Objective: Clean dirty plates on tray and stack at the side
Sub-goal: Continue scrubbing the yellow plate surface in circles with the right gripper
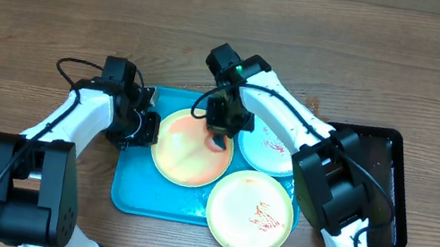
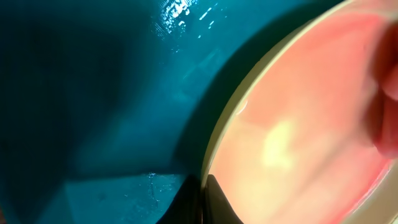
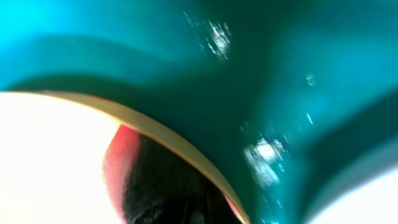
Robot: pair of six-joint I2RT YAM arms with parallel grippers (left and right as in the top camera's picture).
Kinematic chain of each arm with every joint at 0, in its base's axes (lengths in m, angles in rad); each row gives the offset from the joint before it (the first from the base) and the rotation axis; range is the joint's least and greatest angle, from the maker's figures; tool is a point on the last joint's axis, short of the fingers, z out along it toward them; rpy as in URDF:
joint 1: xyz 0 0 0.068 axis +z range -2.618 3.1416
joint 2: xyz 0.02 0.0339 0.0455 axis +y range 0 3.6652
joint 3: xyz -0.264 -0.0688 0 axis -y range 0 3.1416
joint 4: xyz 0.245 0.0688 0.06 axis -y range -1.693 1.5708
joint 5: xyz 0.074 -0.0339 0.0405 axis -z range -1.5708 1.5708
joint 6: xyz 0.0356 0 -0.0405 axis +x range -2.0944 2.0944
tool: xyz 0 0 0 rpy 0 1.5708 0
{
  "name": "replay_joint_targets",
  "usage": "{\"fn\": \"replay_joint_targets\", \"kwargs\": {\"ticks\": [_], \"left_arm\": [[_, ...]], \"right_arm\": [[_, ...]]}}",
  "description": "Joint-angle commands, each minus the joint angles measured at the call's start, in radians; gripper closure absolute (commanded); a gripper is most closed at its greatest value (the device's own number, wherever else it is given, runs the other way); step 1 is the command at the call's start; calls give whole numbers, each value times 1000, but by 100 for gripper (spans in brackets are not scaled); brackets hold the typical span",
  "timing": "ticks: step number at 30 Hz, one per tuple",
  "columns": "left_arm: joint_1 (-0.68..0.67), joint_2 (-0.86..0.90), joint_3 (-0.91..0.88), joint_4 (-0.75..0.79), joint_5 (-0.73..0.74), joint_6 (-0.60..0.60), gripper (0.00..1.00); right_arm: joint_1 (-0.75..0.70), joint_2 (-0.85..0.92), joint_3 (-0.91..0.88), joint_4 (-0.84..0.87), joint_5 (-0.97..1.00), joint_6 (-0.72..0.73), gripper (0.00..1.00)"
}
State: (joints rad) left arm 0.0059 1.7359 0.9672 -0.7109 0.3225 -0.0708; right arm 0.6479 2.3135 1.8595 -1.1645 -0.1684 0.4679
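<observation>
Left gripper [image 1: 146, 129]: over the left part of the tray [image 1: 128, 191], jaws pressed together at the left rim of a yellow-green plate [image 1: 181, 164]. Whether the rim is nipped between them cannot be told. That plate lies on the middle of the tray, its face washed orange-pink.

Right gripper [image 1: 220, 134]: down on the same plate's far-right part, jaws closed, a red bit [image 1: 216, 145] at the tips. Held or merely touched, unclear.

Light blue plate [image 1: 269, 155]: right end of the tray, red streaks.

Second yellow-green plate [image 1: 241, 220]: overhangs the tray's near right corner, red streaks.

Black tray [image 1: 395, 173]: right of the tray.
</observation>
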Motion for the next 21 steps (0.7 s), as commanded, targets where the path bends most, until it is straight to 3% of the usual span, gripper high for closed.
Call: {"fn": "replay_joint_targets", "kwargs": {"ticks": [1, 6, 14, 21], "left_arm": [[6, 10, -5, -6, -44, 4, 96], [6, 10, -5, -2, -44, 4, 96], [6, 10, -5, -3, -44, 2, 96], [6, 10, -5, -4, -44, -4, 96]], "right_arm": [[9, 22, -25, -68, 110, -11, 96], [50, 22, -25, -68, -86, -107, 96], [127, 22, -26, 0, -355, -101, 96], [134, 22, -26, 104, -379, -58, 96]]}}
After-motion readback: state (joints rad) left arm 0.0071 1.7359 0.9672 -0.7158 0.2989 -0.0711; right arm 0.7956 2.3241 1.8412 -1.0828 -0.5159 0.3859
